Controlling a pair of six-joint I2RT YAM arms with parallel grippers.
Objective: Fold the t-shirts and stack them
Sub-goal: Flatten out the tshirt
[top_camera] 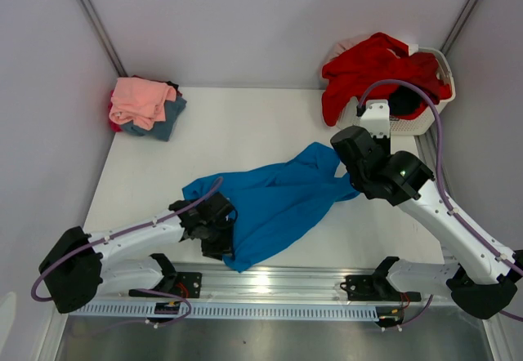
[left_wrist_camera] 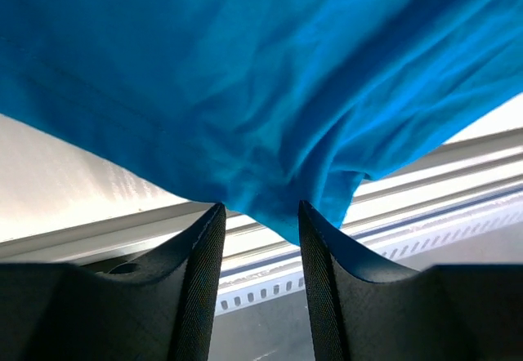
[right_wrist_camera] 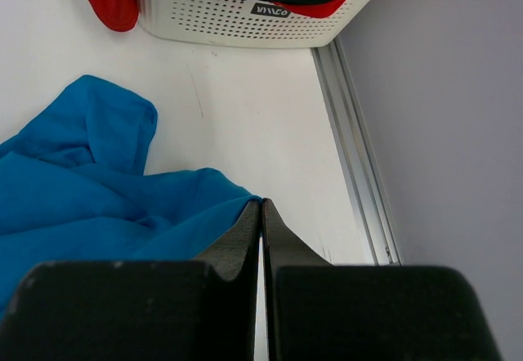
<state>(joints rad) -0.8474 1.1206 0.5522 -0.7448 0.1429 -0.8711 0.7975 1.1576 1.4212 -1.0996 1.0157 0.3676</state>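
Note:
The bright blue t-shirt lies crumpled across the table's middle and fills the left wrist view. My left gripper is at its near-left corner, jaws apart, with a hanging fold of blue cloth dipping between the fingertips. On the shirt's right edge my right gripper is shut, the blue hem pinched at its tips. A folded stack sits at the back left, salmon pink tee on top of a slate blue one. A red tee and a black one fill the basket.
The white slatted basket stands at the back right, close ahead of the right gripper. A metal rail runs along the table's near edge under the left gripper. Walls close in the table on the left, back and right.

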